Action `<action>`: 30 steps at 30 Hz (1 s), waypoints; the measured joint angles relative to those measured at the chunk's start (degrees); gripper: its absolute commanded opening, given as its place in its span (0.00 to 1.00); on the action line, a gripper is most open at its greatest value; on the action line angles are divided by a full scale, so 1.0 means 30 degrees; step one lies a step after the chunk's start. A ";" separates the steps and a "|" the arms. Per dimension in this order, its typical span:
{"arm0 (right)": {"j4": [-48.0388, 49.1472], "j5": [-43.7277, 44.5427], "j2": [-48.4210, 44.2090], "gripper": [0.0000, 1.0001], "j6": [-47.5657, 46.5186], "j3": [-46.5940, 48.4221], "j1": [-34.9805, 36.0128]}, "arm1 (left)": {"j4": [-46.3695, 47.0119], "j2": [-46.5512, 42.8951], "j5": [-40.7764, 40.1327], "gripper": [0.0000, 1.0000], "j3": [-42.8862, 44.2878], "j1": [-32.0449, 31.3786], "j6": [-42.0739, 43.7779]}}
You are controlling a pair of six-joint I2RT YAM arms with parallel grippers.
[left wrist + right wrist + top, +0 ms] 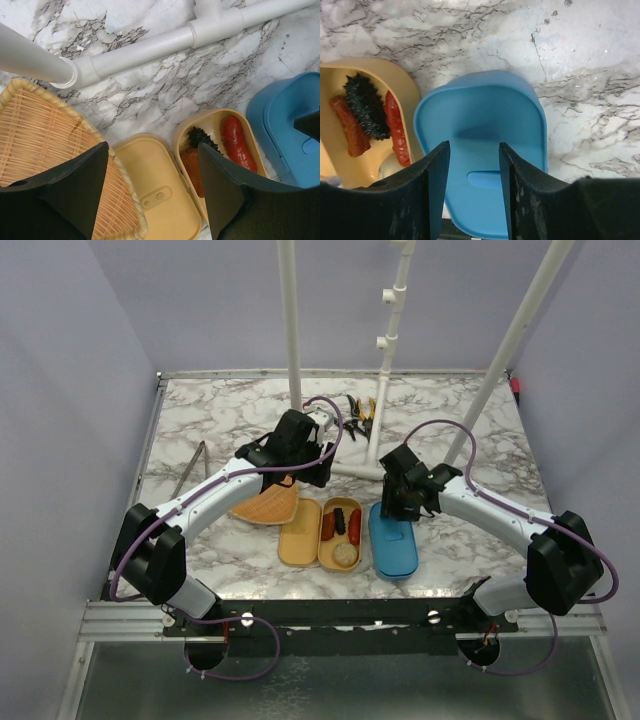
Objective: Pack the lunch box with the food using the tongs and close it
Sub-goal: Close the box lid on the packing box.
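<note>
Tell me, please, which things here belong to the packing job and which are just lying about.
Job: lunch box, food, blue lid, beige lid, tongs.
Lying about: pliers, empty wicker tray, pipe frame.

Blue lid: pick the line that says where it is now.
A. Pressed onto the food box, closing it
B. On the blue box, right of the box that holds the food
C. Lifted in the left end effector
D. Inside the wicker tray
B: the blue lid lies on the blue box beside the open box, leaving the food uncovered.
</note>
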 measured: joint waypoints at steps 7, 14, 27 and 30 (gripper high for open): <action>-0.1035 0.0546 0.0729 0.49 -0.0678 0.3417 0.0000 | 0.0007 0.0066 0.0000 0.73 -0.0138 0.0000 0.0000; -0.0138 0.0838 0.2841 0.44 -0.1858 0.4488 0.0000 | 0.0015 0.0124 0.0000 0.73 -0.0248 0.0022 0.0000; 0.1705 0.0860 0.5013 0.41 -0.3257 0.5042 -0.0291 | 0.0015 0.0160 0.0189 0.73 -0.0328 0.0022 -0.0007; 0.1916 0.0831 0.5100 0.41 -0.3242 0.4889 -0.0299 | 0.0015 0.0160 0.0204 0.73 -0.0335 0.0022 0.0000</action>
